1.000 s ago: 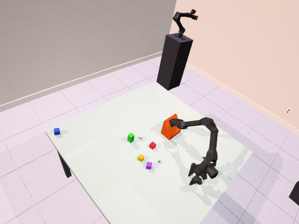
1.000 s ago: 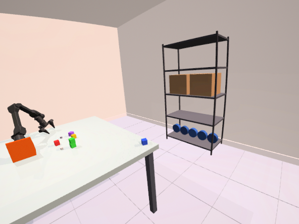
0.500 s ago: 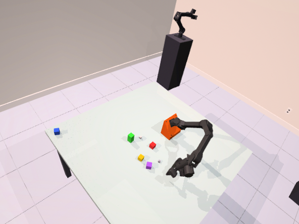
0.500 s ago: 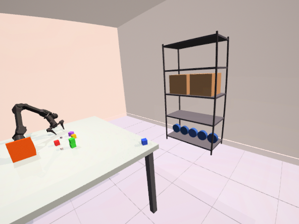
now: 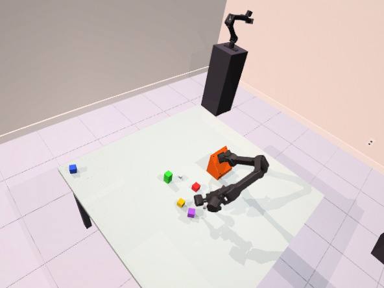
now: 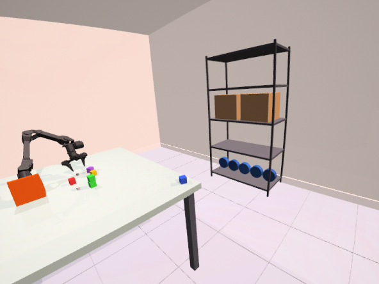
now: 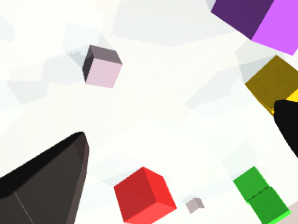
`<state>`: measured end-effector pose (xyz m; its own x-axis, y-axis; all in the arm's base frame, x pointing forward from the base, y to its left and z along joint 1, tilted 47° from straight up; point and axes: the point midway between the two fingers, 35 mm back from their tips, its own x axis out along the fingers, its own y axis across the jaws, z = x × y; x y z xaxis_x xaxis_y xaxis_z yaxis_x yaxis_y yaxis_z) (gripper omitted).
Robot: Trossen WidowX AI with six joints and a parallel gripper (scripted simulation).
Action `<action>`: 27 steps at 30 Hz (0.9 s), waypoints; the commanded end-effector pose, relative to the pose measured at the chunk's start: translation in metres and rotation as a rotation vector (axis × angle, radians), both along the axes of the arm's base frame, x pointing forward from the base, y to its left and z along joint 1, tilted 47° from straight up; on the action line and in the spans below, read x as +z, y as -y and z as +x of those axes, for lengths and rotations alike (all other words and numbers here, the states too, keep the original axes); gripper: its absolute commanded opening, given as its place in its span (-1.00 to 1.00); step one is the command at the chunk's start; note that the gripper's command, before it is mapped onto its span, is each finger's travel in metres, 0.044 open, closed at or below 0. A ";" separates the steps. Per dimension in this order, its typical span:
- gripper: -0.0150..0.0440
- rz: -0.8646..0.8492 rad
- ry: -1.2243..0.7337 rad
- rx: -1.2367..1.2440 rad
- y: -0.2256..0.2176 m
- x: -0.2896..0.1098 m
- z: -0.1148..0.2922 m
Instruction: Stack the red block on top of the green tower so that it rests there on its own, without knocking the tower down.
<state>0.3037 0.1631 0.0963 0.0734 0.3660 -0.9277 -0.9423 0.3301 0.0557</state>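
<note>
The red block point(image 5: 196, 187) point(image 6: 72, 181) point(image 7: 145, 196) lies on the white table point(image 5: 146, 253) point(image 6: 134, 169). The green tower point(image 5: 168, 176) point(image 6: 91, 180) point(image 7: 261, 195), two green blocks high, stands upright a short way from it. My gripper point(image 5: 199, 202) point(image 6: 77, 164) point(image 7: 180, 125) is open and empty. It points down and hangs above the table, beside the red block and apart from it, near the yellow and purple blocks. In the wrist view the red block shows at the bottom edge, between the fingers, nearer the left one.
A yellow block point(image 5: 181, 202) point(image 6: 93, 173) point(image 7: 272, 80) and a purple block point(image 5: 191, 213) point(image 6: 89, 169) point(image 7: 260, 20) lie close to the gripper. A small pale cube point(image 7: 102, 67) lies below it, another pale cube point(image 5: 180, 176) point(image 7: 195, 204) lies near the tower. A blue block point(image 5: 72, 168) point(image 6: 182, 179) sits at the table's far corner. The orange arm base point(image 5: 220, 163) point(image 6: 27, 189) stands behind.
</note>
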 end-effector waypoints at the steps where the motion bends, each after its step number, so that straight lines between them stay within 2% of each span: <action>1: 1.00 0.028 -0.101 -0.100 0.023 -0.014 -0.003; 15: 1.00 0.200 -0.464 -0.503 0.100 -0.052 -0.030; 27: 1.00 0.403 -0.707 -0.821 0.140 -0.063 -0.056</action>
